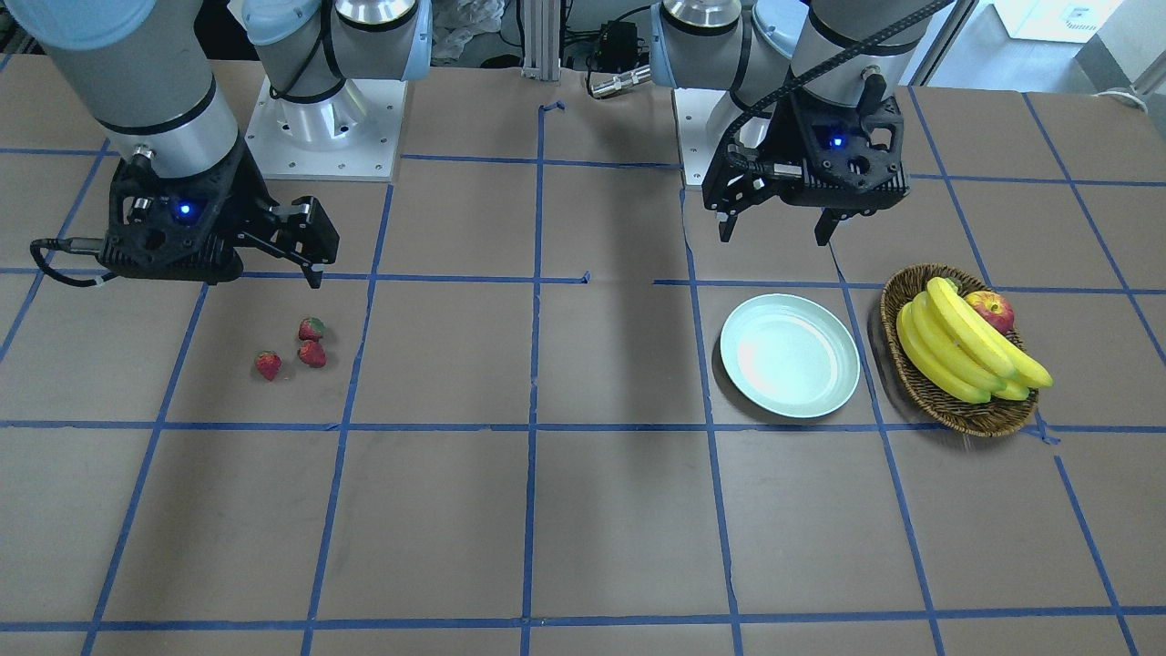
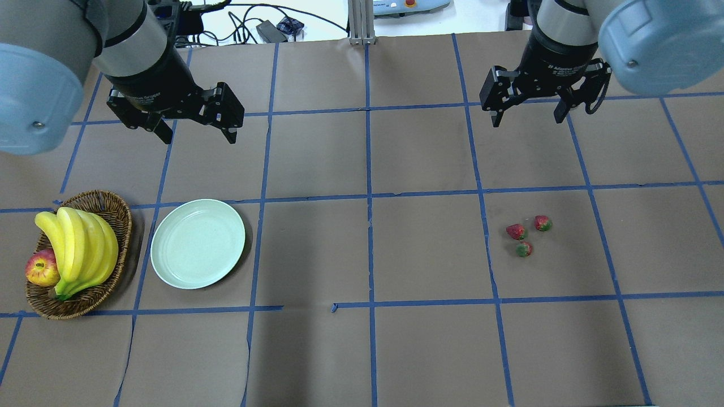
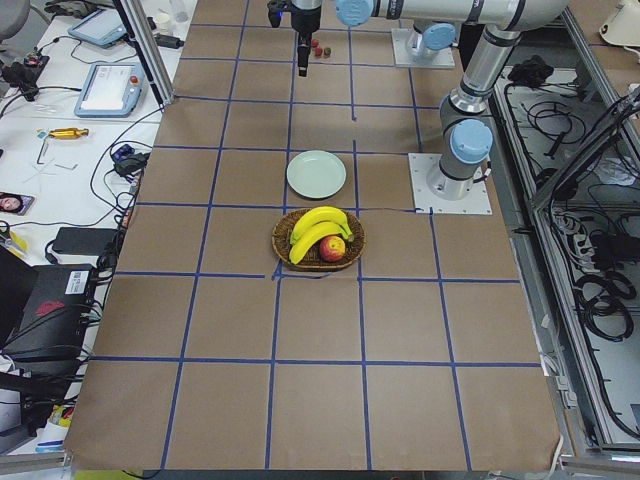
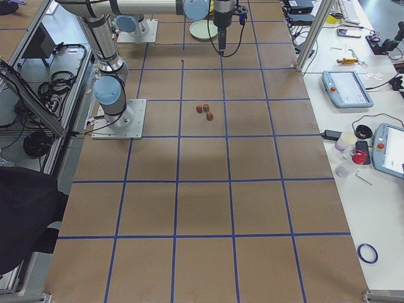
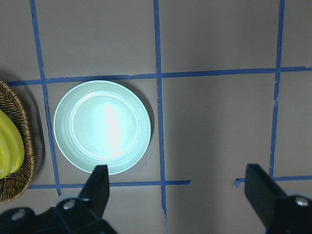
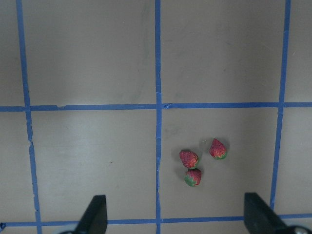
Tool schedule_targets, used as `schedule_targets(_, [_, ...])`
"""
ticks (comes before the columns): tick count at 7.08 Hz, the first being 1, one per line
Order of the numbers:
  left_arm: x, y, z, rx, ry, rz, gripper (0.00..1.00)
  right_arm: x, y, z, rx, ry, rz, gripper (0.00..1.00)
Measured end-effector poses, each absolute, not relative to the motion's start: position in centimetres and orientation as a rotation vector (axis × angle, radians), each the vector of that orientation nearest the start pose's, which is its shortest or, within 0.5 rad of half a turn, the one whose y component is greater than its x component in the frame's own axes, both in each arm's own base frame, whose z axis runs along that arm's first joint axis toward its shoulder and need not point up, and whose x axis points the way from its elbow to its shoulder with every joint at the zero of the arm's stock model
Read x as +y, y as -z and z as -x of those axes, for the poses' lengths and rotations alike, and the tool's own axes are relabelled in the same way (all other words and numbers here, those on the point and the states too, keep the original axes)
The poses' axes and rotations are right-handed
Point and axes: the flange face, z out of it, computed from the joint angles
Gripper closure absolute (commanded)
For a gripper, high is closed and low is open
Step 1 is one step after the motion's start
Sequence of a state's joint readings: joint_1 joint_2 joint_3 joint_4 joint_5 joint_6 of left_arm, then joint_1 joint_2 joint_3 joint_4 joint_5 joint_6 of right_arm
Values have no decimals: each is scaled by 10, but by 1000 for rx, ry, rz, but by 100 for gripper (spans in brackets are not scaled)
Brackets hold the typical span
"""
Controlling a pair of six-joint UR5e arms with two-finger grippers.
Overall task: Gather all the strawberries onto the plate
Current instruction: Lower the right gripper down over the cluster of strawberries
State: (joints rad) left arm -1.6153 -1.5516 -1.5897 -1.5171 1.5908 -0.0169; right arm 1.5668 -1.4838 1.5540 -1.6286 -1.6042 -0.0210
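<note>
Three small red strawberries with green caps lie close together on the table [image 2: 516, 231] [image 2: 543, 223] [image 2: 524, 249]; they also show in the front view [image 1: 311, 353] and the right wrist view [image 6: 189, 158]. The pale mint plate [image 2: 198, 243] lies bare on the table; it also shows in the front view [image 1: 790, 355] and the left wrist view [image 5: 101, 126]. My left gripper [image 2: 198, 135] is open and empty, hovering above the table beyond the plate. My right gripper [image 2: 528, 120] is open and empty, hovering beyond the strawberries, well apart from them.
A brown wicker basket [image 2: 116, 206] stands left of the plate and holds a bunch of bananas [image 2: 79, 243] and a red-yellow apple [image 2: 42, 267]. Blue tape lines grid the brown table. The two arm bases stand at the table's near edge [image 1: 319, 128].
</note>
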Motion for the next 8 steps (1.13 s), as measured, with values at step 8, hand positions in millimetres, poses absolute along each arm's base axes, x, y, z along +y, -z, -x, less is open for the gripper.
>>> schedule_targets(8, [-481, -478, 157, 3131, 39, -45, 0, -492, -229, -32, 3140, -81, 297, 0])
